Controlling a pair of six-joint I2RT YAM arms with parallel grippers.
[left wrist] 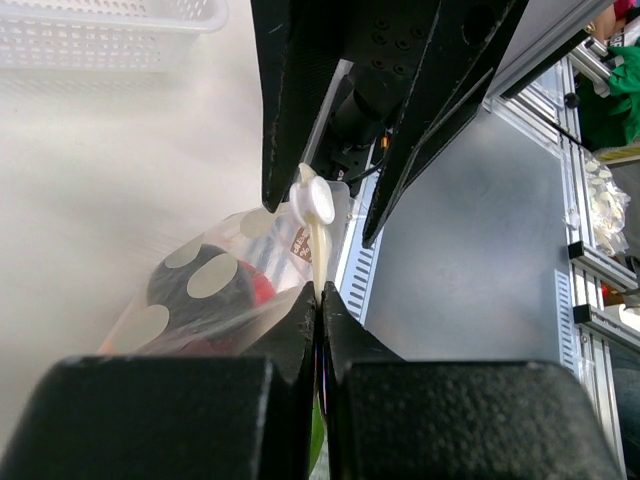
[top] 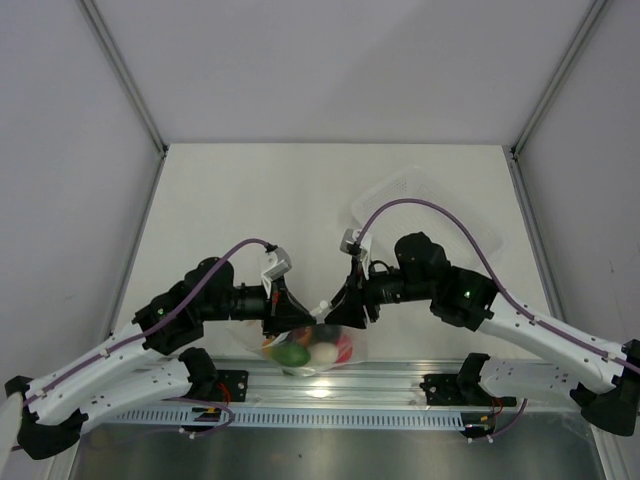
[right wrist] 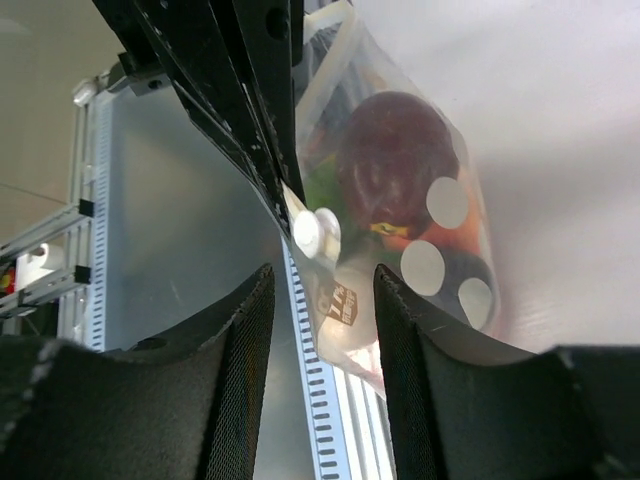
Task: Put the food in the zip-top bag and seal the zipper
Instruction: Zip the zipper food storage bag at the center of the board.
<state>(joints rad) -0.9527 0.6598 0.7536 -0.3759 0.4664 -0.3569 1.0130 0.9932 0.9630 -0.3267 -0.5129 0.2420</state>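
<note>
Clear, crinkly plastic zip-top bag [right wrist: 440,205] was at the near edge of the white bench [top: 260,200], between the two arms. It was loaded, with a round dark purple toy fruit [right wrist: 385,150], a green piece [top: 292,353], a white piece [top: 323,352] and something red all inside.

Left hand [left wrist: 318,297] was pinched tight on the bag's mouth edge. Right hand [right wrist: 318,285] stood moderately apart, holding nothing, with the small white round zipper tab [right wrist: 310,230] just ahead of its fingertips.

Judged: loading done, sealing in hand.

Risks — the right hand could close beside the tab rather than around it and slip off the slick film. A pull along the mouth could drag the soft edge out of the left pinch, and the fruit's weight would carry the bag off the bench edge. The zipper could be left part open.

Rigid white plastic basket [top: 440,200] sat well apart, far right.
</note>
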